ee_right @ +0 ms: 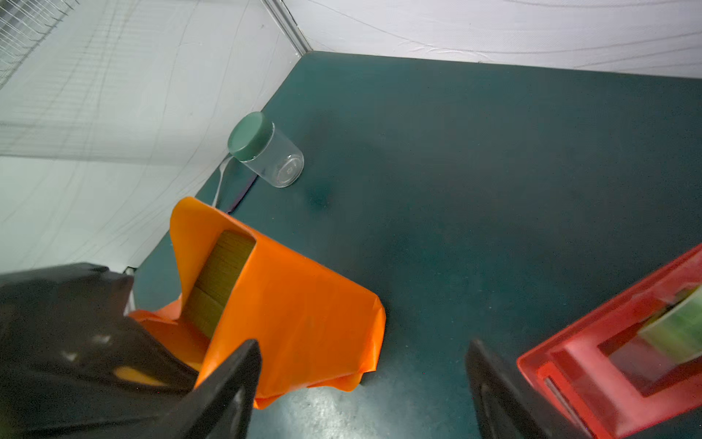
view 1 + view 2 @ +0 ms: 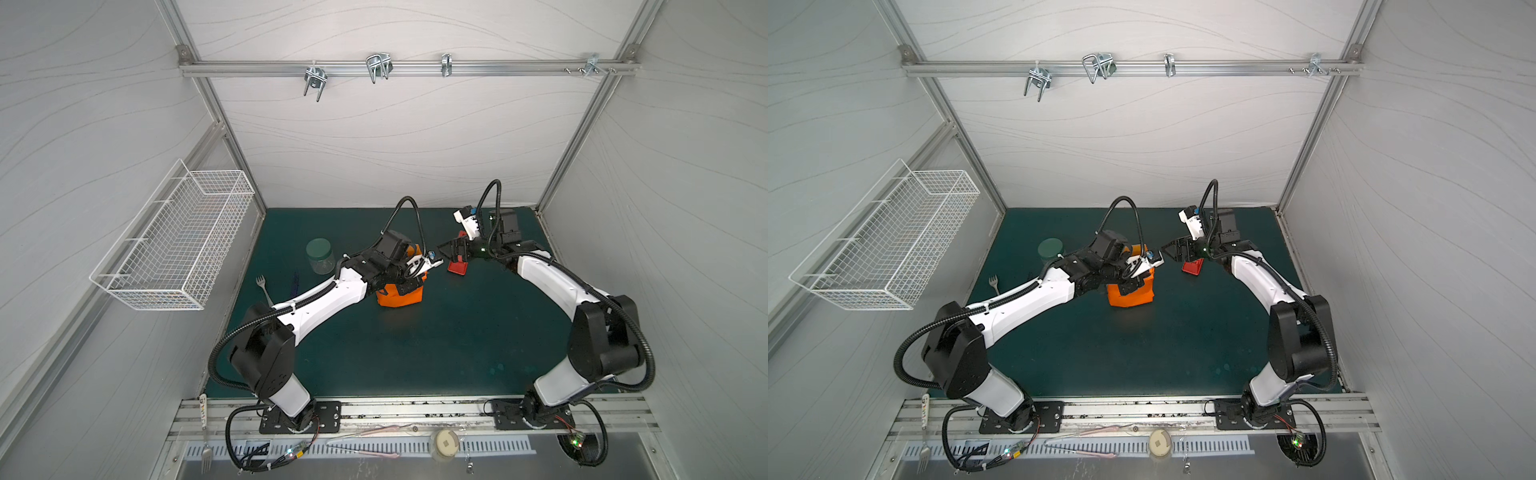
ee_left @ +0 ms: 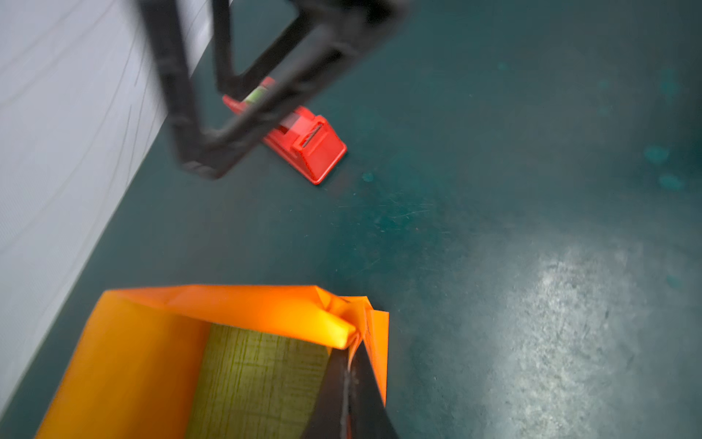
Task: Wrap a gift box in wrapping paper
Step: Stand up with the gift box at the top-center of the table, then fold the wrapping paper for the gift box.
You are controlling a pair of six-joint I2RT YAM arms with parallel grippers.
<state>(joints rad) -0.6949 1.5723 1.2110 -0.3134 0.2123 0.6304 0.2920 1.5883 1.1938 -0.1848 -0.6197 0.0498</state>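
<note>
The wrapping paper (image 2: 399, 297) (image 2: 1133, 296) is an orange sheet folded up around the gift box mid-table. The yellow-green, grid-textured gift box (image 3: 258, 380) (image 1: 224, 273) shows through the wrap's open side. My left gripper (image 3: 347, 366) is shut on a gathered corner fold of the wrapping paper (image 3: 247, 308), right at the box's edge. In both top views the left gripper (image 2: 406, 286) (image 2: 1130, 284) reaches down onto the bundle. My right gripper (image 1: 362, 344) (image 2: 449, 248) (image 2: 1170, 249) hangs open, holding nothing, between the wrapping paper (image 1: 304, 315) and the tape dispenser.
A red tape dispenser (image 2: 457, 267) (image 2: 1192, 268) (image 3: 304, 144) (image 1: 626, 361) sits just right of the bundle, under the right gripper. A green-lidded clear jar (image 2: 320, 255) (image 1: 266, 150) and a fork (image 2: 262, 286) are at the left. A white wire basket (image 2: 174, 237) hangs on the left wall.
</note>
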